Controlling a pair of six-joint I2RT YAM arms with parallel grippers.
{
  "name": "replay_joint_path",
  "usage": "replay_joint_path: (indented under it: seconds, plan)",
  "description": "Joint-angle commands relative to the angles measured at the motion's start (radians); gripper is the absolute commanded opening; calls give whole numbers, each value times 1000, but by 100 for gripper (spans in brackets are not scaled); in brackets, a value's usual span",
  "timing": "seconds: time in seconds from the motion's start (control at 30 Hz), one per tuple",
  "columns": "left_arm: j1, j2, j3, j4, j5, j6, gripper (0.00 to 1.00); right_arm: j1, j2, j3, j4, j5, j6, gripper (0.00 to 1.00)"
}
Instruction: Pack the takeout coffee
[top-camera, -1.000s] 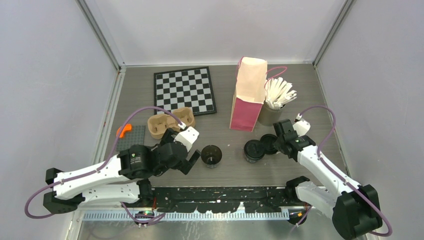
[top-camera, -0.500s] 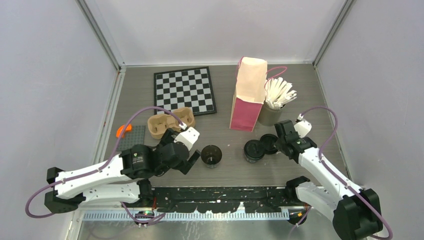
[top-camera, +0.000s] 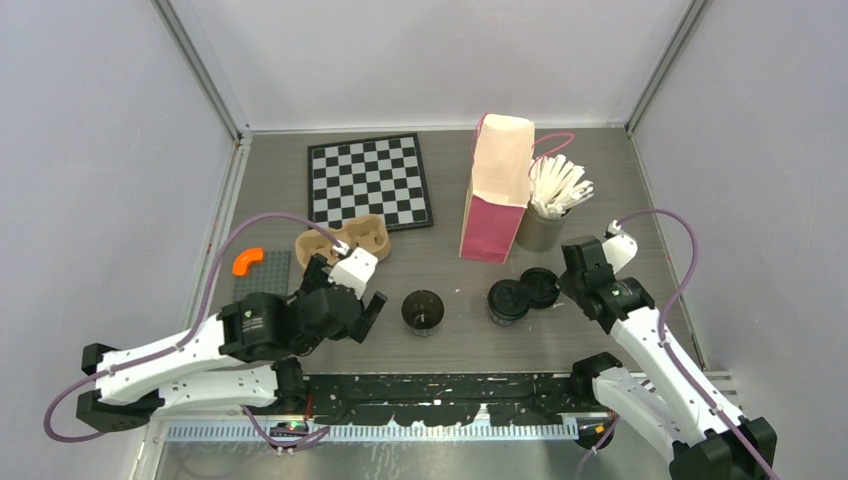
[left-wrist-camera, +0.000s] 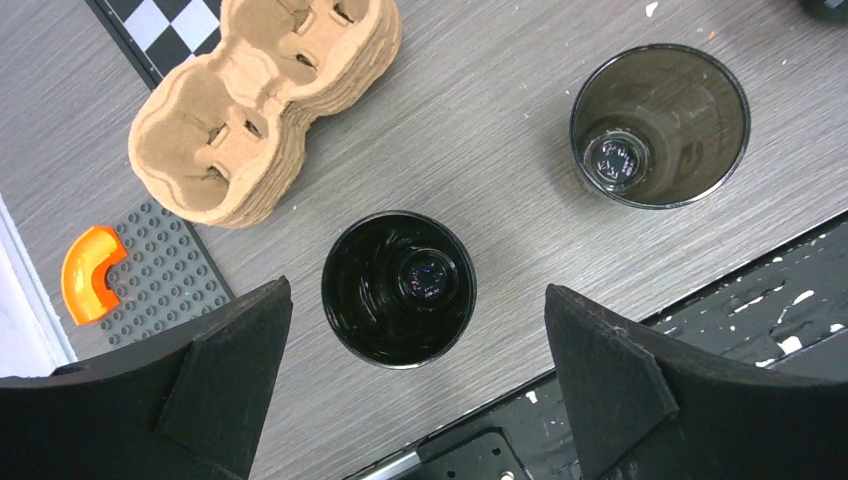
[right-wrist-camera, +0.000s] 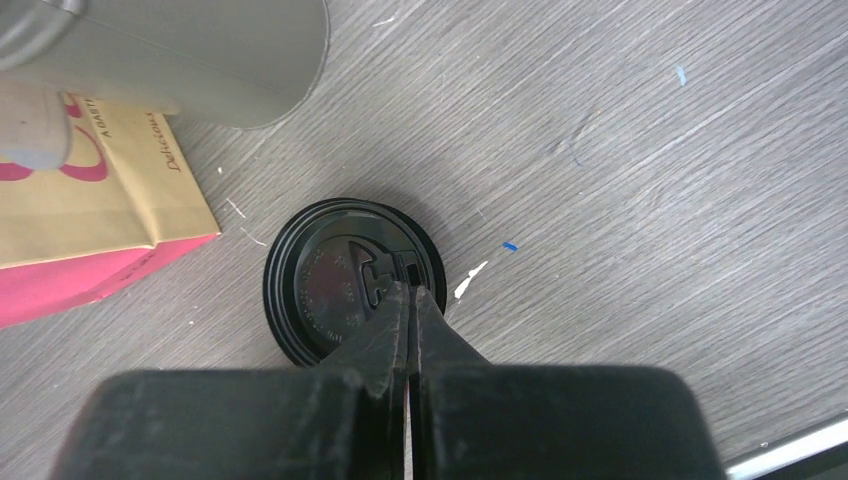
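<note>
**Near edge, left.** The left gripper (left-wrist-camera: 415, 300) hangs over the table (left-wrist-camera: 500, 180) with its jaws spread wide and nothing held. An open black cup (left-wrist-camera: 398, 288) stands upright directly below, centred between the two fingers (left-wrist-camera: 230, 380) and apart from both. Its axis is vertical, mouth up, so a straight descent should bracket its wall. The arm hides this cup in the overhead view. A second open cup (top-camera: 422, 310) stands just to the right, apart from the first and also nearer the left arm.

**Near edge, right.** The right gripper (right-wrist-camera: 408, 295) has its jaws pressed together with nothing visible between them. Its tips sit over the right part of a flat lid (right-wrist-camera: 320, 290) lying on the table; whether they touch it cannot be told. Another dark round (top-camera: 508, 300), seemingly a lidded cup, stands just left of that lid.

**Middle.** The pulp tray (top-camera: 340, 243) lies just beyond the left gripper.

**Far.** The paper bag (top-camera: 497, 185) stands upright with its mouth open, beyond the lid and nearer the right arm.
</note>
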Motion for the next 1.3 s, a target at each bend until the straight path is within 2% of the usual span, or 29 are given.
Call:
replay_joint_path:
  seconds: [0.0,0.03,0.07,0.1,0.13,0.4,0.57,1.27]
  plan:
    - [-4,-72,0,29,-34,-11,99,-3,-50,54,-51,7,-22,0]
    - [-5,-78,-5,37,-24,-5,99,-4,-58,46,-28,-23,-33,1]
    - [-4,-81,-7,43,-18,-1,98,-4,-59,33,-15,-34,-34,5]
    - [-5,-82,-6,43,-15,-1,98,-3,-56,19,-2,-35,-25,16]
    - [-4,-80,-6,42,-15,-1,98,-4,-47,10,3,-29,-15,20]
    - [-5,-37,4,30,-8,4,97,-6,86,-37,93,-33,-4,31]
    - [-5,-28,4,27,-4,5,97,-5,137,-38,123,-37,-4,30]
    - [-4,-39,0,34,-7,7,97,-13,160,-61,135,-15,12,26]
